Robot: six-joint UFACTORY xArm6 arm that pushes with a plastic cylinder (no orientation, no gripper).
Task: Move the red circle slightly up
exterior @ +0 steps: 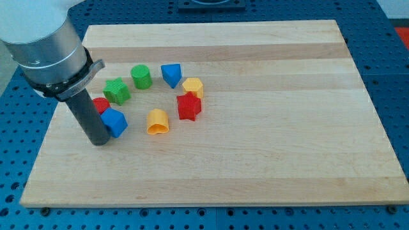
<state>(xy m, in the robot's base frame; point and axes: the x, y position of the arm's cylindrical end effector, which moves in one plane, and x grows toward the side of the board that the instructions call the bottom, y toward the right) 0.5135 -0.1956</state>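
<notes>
Rod end, my tip (100, 142), rests on the wooden board (255, 166) at the view's left, touching the blue cube (115, 122); no jaws on this rig.
Red circle (100, 105): mostly hidden behind rod and blue cube, only a red sliver showing; round, so no long axis or heading readable. Green star-like block (117, 91) just above it. Orange block (156, 122) lies just right of the blue cube.
</notes>
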